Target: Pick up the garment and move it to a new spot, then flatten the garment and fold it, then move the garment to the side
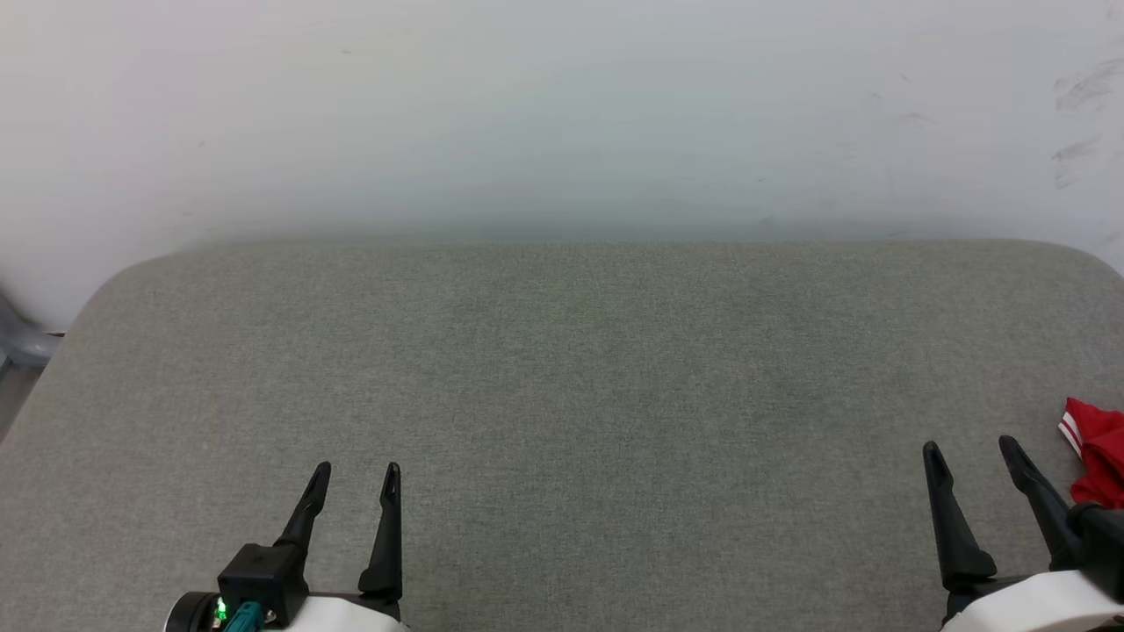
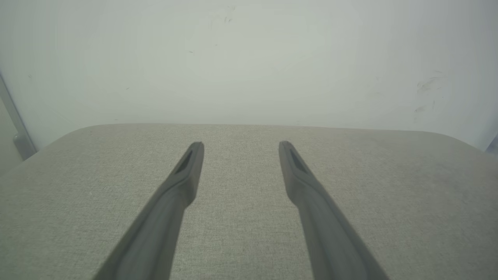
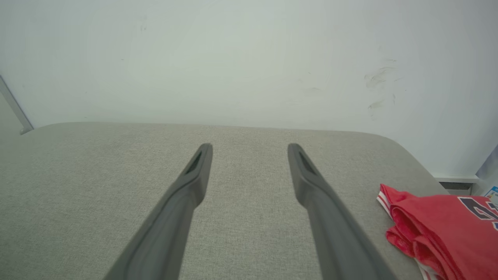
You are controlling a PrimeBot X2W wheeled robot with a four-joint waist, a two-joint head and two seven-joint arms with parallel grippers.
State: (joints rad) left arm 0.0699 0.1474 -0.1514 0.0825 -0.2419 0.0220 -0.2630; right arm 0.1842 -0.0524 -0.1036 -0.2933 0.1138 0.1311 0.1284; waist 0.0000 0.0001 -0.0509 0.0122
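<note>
Here we are, both arms low along the near edge of the grey woven-fabric padded surface (image 1: pixel 562 351) with its rounded corners, the plain white wall (image 1: pixel 562 114) behind its far edge. The left gripper (image 1: pixel 357 470) sits near the near-left corner, its two long dark fingers spread apart with nothing between them, just bare grey weave in the gap. The right gripper (image 1: pixel 969 444) sits toward the near-right corner, spread the same way and also holding nothing. And there's the red jersey shirt with red-and-white striped trim and a dark number (image 3: pixel 443 229), right out at the right edge, just beside the right gripper but not touching it. It lies bunched in several soft layers, striped trim on the side facing the gripper, number facing up. Whether part of it hangs over the edge I can't tell, as the views cut it off. Now, this picture fits two stages: a shirt waiting at the right edge to be carried to the middle, or a shirt already folded and set aside there. Those layers look rounded, not crisp, yet that doesn't settle it for me. What I can say is that thin jersey stacked like this will slide layer over layer if nudged, so those fingers standing clear of it is good practice
</note>
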